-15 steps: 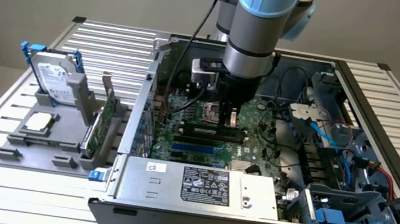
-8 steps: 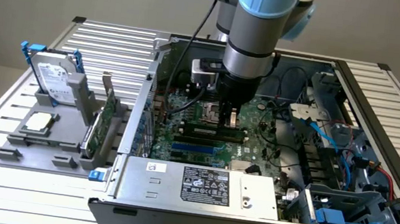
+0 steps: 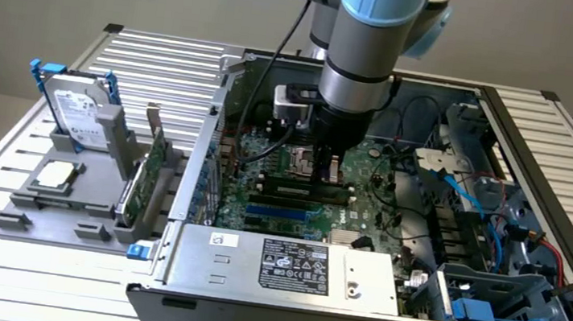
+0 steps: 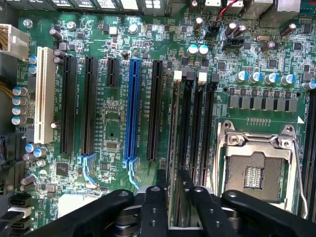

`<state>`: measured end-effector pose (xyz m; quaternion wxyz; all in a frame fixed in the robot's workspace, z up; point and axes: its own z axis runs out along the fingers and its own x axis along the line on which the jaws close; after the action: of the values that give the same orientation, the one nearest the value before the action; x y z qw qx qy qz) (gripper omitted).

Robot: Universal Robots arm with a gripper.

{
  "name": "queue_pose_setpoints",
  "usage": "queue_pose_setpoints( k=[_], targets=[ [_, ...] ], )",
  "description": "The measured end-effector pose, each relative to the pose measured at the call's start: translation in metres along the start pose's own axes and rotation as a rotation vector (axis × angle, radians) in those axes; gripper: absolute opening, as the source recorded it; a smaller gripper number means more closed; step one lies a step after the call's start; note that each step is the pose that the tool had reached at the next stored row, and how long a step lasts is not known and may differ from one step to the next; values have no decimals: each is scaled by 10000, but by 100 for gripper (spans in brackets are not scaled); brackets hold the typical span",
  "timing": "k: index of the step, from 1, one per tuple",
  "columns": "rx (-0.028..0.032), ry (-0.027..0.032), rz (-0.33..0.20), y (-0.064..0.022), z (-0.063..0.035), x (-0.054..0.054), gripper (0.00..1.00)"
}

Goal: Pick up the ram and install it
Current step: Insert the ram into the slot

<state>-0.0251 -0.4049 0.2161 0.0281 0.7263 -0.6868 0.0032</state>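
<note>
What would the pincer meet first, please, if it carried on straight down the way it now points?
Most likely the memory slots on the motherboard: the pincer is open around the ram right over them, though the gap is unclear.

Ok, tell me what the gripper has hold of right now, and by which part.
Nothing; the jaws of the gripper are open around the ram, seemingly near mid-length, right over the memory slots.

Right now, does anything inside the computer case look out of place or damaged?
Nothing looks damaged. The CPU socket is bare, with no chip or cooler on it. The gripper is open around the ram, which stands on edge along the memory slots.
</note>
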Motion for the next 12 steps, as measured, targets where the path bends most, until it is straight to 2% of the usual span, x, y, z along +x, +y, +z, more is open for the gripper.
queue_pose_setpoints(
  k=[2, 3, 4, 5, 6, 12],
  targets=[
    [0, -1, 0, 1, 0, 0, 39],
    [0, -1, 0, 1, -4, 0, 39],
    [-1, -2, 1, 5, -22, 1, 45],
    [-3, -2, 2, 10, -52, 2, 45],
    [-5, -2, 1, 15, -86, 3, 51],
    [-16, -1, -1, 59, -265, 9, 51]
  ],
)
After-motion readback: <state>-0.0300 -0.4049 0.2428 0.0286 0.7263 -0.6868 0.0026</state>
